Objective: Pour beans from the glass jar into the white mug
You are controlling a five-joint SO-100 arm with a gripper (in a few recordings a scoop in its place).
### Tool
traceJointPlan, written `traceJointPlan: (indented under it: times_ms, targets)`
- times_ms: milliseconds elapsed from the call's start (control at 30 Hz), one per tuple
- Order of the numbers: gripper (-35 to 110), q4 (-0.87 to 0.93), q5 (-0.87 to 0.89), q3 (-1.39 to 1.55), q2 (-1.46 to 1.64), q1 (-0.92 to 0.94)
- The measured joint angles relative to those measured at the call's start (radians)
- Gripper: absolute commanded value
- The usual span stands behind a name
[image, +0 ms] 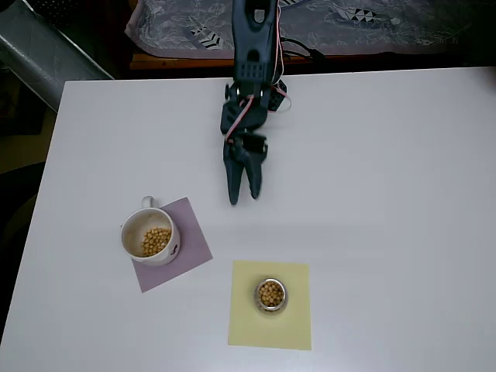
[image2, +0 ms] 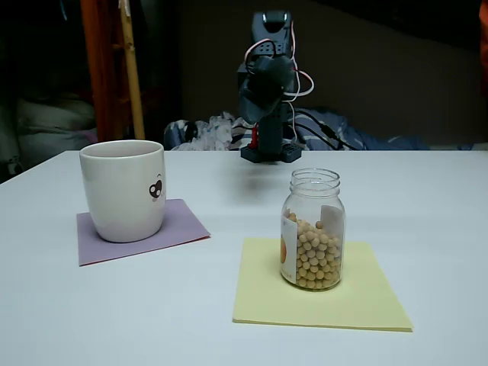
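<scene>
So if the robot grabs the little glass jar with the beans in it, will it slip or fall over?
It might slip a bit: the glass jar looks smooth and hard. It is taller than wide and stands on a thin yellow sheet, so a sideways push could probably tip it. The beans fill over half of it and it has no lid, so tilting would likely spill them.

- The white table (image: 387, 194) carried everything; its top was plain and matte.
- A purple paper square (image: 190, 232) lay flat on the table, turned at an angle, with the white mug (image: 149, 239) standing on it.
- A yellow paper square (image: 271, 329) lay flat near the purple one, to its lower right in the overhead view, apart from it, with the glass jar (image2: 313, 229) upright on it.
- The arm's base (image2: 268, 152) stood at the table's far edge.
</scene>
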Motion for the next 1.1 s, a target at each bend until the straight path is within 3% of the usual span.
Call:
traceJointPlan:
  times_ms: [200,500,633,1100]
  targets:
    - [27,0.511,0.212,0.110,0.499,0.000]
    - [11,1.005,0.405,0.245,0.896,-0.003]
    - [0,1.032,0.440,0.249,0.896,-0.011]
    - [0,1.049,0.425,0.250,0.896,-0.028]
